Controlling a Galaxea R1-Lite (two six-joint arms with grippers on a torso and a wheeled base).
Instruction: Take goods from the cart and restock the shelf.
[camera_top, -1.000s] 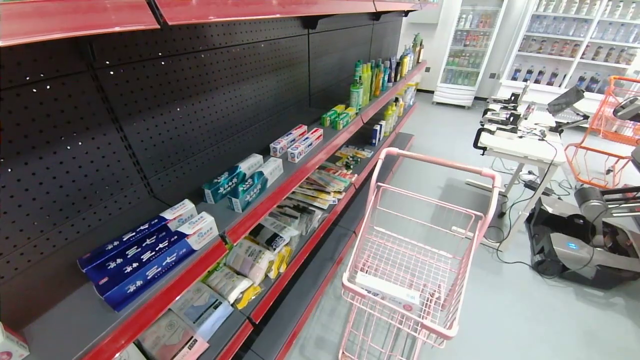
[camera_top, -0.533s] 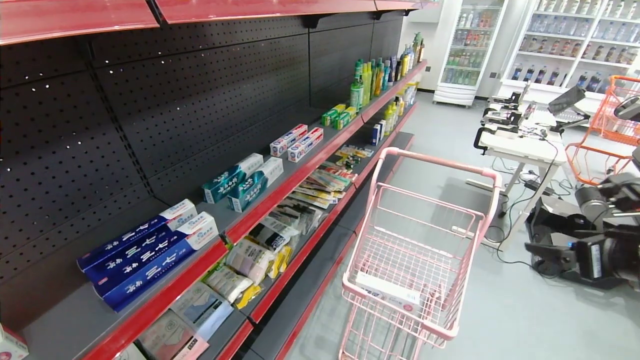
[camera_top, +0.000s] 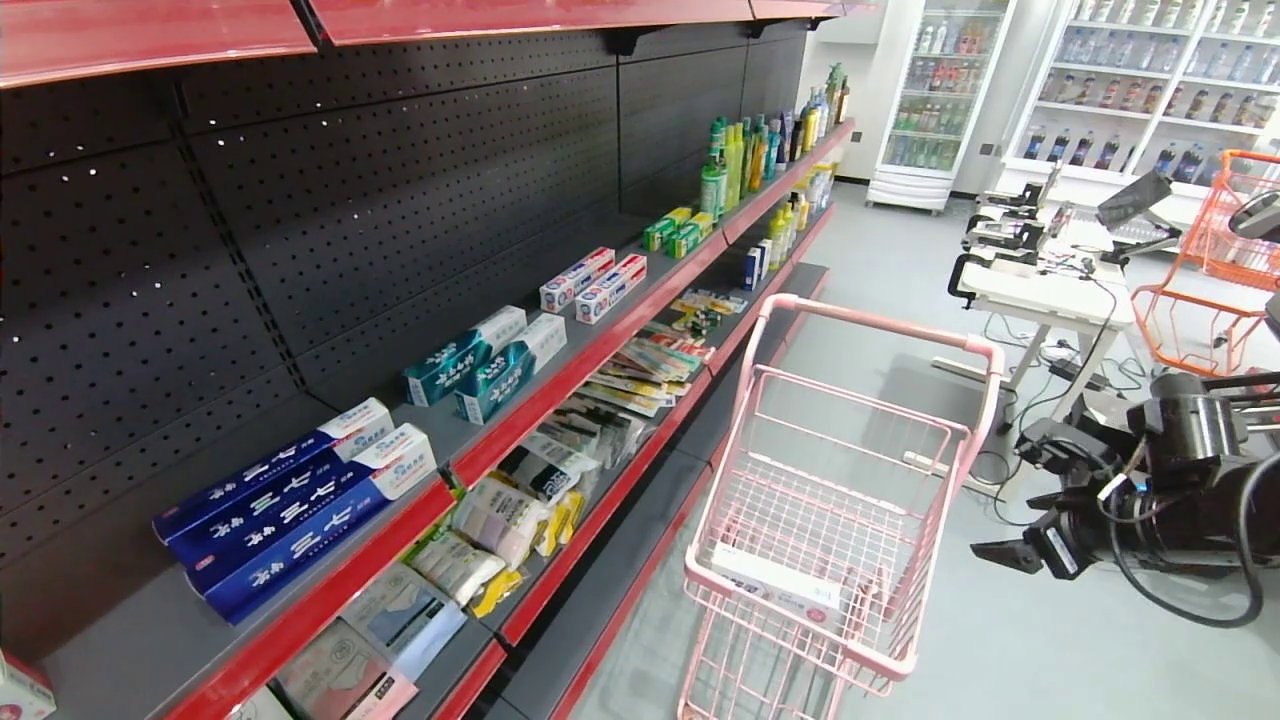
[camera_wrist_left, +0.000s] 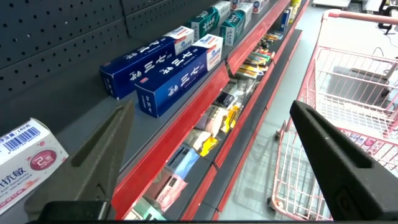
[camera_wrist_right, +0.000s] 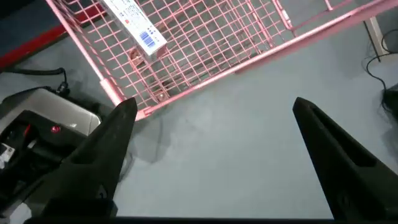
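Note:
A pink wire cart (camera_top: 985, 385) stands in the aisle beside the shelf (camera_top: 560, 372), with a flat white box (camera_top: 775, 588) lying in its basket. To the right of the cart, my right gripper (camera_top: 1020, 500) hangs open and holds nothing. In the right wrist view the right gripper (camera_wrist_right: 214, 149) is above the grey floor, with the cart's basket (camera_wrist_right: 205, 59) and the white box (camera_wrist_right: 134, 22) just beyond it. My left gripper (camera_wrist_left: 211, 155) is open and empty beside the shelf, close to the blue toothpaste boxes (camera_wrist_left: 168, 68) and a white and pink box (camera_wrist_left: 25, 162).
Teal toothpaste boxes (camera_top: 485, 365), red and white boxes (camera_top: 595, 282) and bottles (camera_top: 745, 150) line the shelf, with packets (camera_top: 500, 515) on the tier below. A desk (camera_top: 1040, 290), an orange cart (camera_top: 1215, 270) and drink fridges (camera_top: 930, 90) stand behind. Cables (camera_top: 1010, 490) cross the floor.
My right arm has come in from the right edge of the head view and moved left toward the cart. The cart, the white box and the shelf goods have not moved.

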